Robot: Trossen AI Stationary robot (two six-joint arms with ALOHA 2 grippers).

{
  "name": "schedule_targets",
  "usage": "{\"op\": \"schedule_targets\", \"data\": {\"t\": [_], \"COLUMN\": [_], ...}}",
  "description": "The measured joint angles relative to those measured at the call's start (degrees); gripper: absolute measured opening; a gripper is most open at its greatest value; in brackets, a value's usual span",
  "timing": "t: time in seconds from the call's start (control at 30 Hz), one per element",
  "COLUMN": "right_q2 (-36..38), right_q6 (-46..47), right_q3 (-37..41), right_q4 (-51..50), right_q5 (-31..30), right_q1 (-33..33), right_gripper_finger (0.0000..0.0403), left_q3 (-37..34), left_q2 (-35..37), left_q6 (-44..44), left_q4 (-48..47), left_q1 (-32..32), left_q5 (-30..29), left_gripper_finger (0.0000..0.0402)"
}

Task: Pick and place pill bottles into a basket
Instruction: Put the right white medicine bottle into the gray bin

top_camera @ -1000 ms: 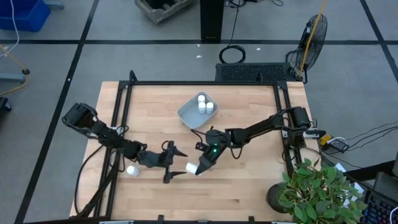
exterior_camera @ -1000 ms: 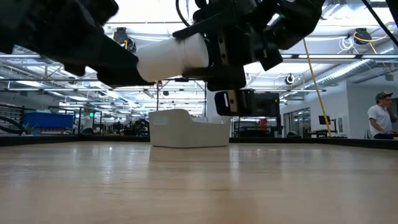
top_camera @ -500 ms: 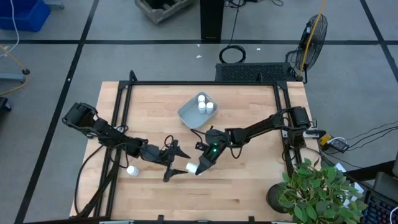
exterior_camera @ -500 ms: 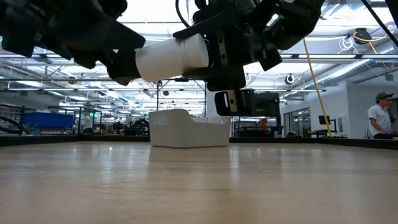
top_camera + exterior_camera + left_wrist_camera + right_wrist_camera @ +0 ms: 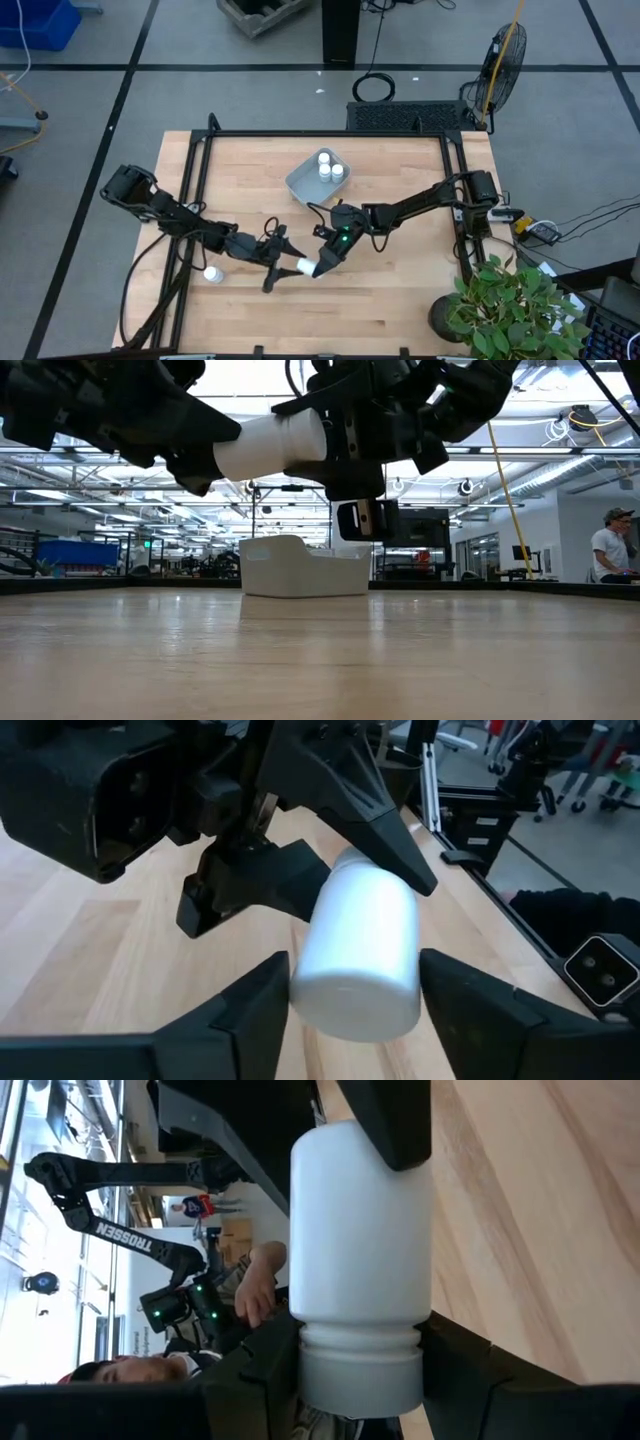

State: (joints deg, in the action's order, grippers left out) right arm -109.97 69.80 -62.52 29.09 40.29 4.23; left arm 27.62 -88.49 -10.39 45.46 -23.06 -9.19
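Note:
A white pill bottle (image 5: 303, 267) hangs on its side above the table's near middle, between my two grippers. My left gripper (image 5: 283, 262) comes from the table's left and is closing on its base end. My right gripper (image 5: 322, 262) comes from the right and is shut on its cap end. In the low view the bottle (image 5: 270, 448) is well clear of the wood. The pale basket (image 5: 296, 186) stands farther back and holds three bottles (image 5: 326, 171). Another bottle (image 5: 211, 273) rests on the table at the near left. My left gripper has the bottle's body near its base end (image 5: 345, 995) between its two fingers (image 5: 262, 995), one on each side. The fingers run nearly level from the table's left, along the bottle. The bottle lies level and clear of the table. My right gripper pinches the bottle's cap end (image 5: 360, 1375) between its two fingers (image 5: 262, 1370). The fingers come nearly level from the table's right, in line with the bottle. The bottle's body sticks out beyond the fingertips, toward the left gripper.
Black frame rails (image 5: 200, 170) run along the table's left, right and far edges. A potted plant (image 5: 510, 310) stands at the near right corner. Bare wood lies between the held bottle and the basket. In the low view a person (image 5: 610, 550) stands far off in the room.
My left gripper has been closing on the bottle that my right gripper holds up. Its fingers, wider apart a second ago, stand on both sides of the base end. The bottle and my right gripper have stayed in place.

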Motion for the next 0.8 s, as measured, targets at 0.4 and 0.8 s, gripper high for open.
{"op": "schedule_targets", "data": {"t": [0.4,0.8], "right_q2": [0.0,0.0], "right_q6": [-1.1,-17.0], "right_q3": [0.0,0.1], "right_q4": [0.2,0.7], "right_q5": [-0.3,-1.6], "right_q1": [-0.3,0.0], "right_gripper_finger": [0.0152,0.0202], "left_q3": [0.0,0.1], "left_q2": [0.0,0.0], "left_q6": [-0.2,-0.5], "left_q4": [-0.2,-0.4], "left_q1": [1.3,1.2], "left_q5": [4.0,4.9], "left_gripper_finger": [0.0199,0.0183]}}
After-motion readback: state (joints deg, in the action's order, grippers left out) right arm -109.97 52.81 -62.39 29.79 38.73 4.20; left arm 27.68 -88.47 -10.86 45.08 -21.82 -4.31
